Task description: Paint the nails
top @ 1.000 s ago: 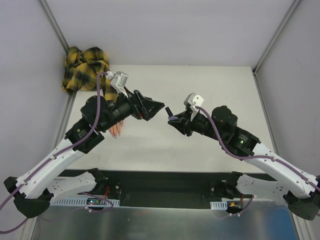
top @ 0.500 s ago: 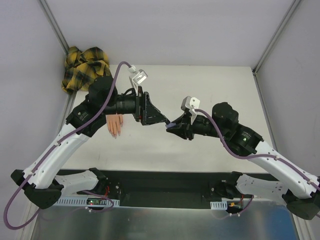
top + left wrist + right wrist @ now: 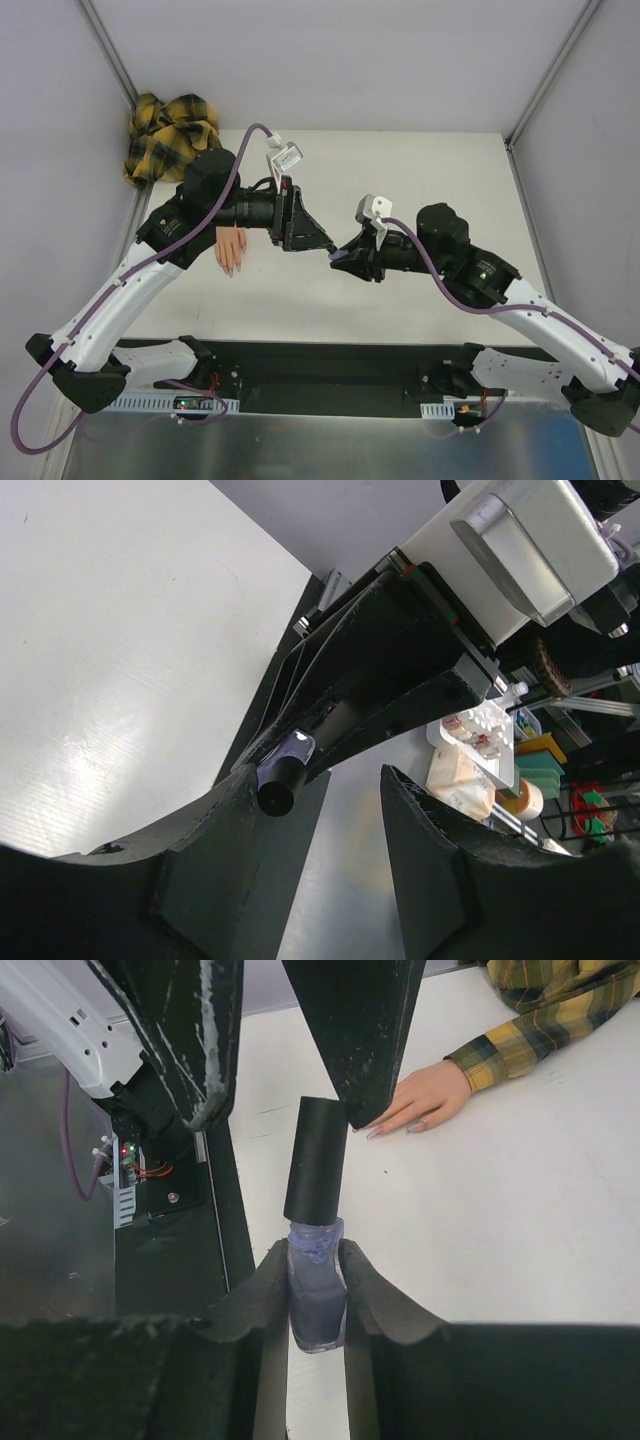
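My right gripper [image 3: 313, 1260] is shut on a small purple bottle [image 3: 317, 1305] with a black cap [image 3: 315, 1160] and holds it above the table, cap pointing at the left arm. My left gripper [image 3: 322, 244] is open. Its two fingers [image 3: 190, 1040] straddle the cap tip, which sits close to one finger without being clamped. In the left wrist view the cap [image 3: 276, 792] lies beside one fingertip. The flesh-coloured fake hand [image 3: 230, 250] lies palm down on the table behind the left gripper. Its purplish-pink nails [image 3: 385, 1131] show in the right wrist view.
The yellow-black plaid sleeve [image 3: 170, 135] is bunched in the back left corner and runs to the hand [image 3: 540, 1010]. Grey walls enclose the white table [image 3: 430, 170] on three sides. The black base rail [image 3: 320, 365] runs along the near edge.
My left gripper has turned and shifted a little and now surrounds the cap tip. The fake hand is now less covered. My right gripper shifted slightly left with the bottle.
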Robot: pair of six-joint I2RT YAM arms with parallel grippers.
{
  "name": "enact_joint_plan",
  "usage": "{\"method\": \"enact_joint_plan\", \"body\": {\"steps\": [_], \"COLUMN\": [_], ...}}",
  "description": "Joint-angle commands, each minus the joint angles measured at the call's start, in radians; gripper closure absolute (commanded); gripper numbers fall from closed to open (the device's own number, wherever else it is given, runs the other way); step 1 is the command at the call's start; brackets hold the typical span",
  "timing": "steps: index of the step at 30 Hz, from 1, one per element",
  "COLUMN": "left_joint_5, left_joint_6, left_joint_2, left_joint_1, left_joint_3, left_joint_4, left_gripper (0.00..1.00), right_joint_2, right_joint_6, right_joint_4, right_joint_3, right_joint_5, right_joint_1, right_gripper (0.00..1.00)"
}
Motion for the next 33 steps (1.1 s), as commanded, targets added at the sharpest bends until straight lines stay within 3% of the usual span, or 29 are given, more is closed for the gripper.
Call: {"method": "enact_joint_plan", "body": {"steps": [1, 12, 33], "left_joint_5": [0.033, 0.021, 0.004], "left_joint_6": [0.027, 0.057, 0.07], "left_joint_2": [0.011, 0.02, 0.032], "left_joint_1": [0.01, 0.012, 0.01], "left_joint_3": [0.038, 0.041, 0.042], "left_joint_4": [-0.01, -0.044, -0.053], "left_gripper": [0.5, 0.51, 0.77], "right_joint_2": [0.004, -0.001, 0.024], "right_joint_6": [-0.018, -0.012, -0.004], "right_joint_4": [0.032, 0.044, 0.046], "right_joint_3": [0.056, 0.05, 0.065], "right_joint_5": [-0.019, 0.003, -0.012], "right_joint_1": [-0.008, -0.014, -0.014], "right_gripper": [1.0, 1.0, 1.0]}}
